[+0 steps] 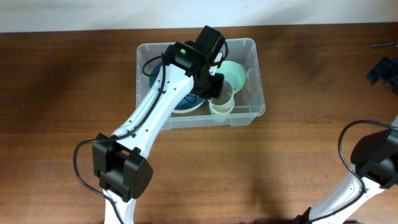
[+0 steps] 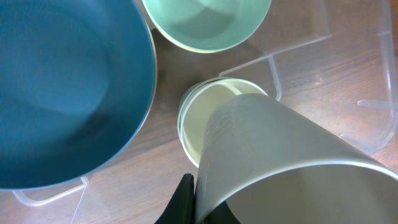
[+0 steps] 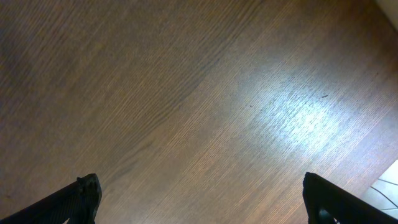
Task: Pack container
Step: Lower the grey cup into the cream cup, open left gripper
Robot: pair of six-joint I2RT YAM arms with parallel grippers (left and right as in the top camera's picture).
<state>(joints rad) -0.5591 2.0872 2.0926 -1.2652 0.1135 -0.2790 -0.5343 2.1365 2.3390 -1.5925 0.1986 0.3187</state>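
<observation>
The clear plastic container (image 1: 256, 74) stands at the table's back middle. Inside it are a blue bowl (image 2: 62, 93), a mint green bowl (image 1: 239, 73) and a pale cream cup (image 2: 196, 121). My left gripper (image 1: 211, 84) reaches into the container and is shut on the rim of a second pale cup (image 2: 292, 168), held tilted just above the cream cup. In the left wrist view the gripper (image 2: 199, 199) pinches the cup's wall. My right gripper (image 3: 199, 199) is open and empty over bare table at the right edge.
The wooden table (image 1: 62, 93) spreads around the container. My right gripper shows at the far right edge. The right arm's base (image 1: 373, 155) sits at the front right.
</observation>
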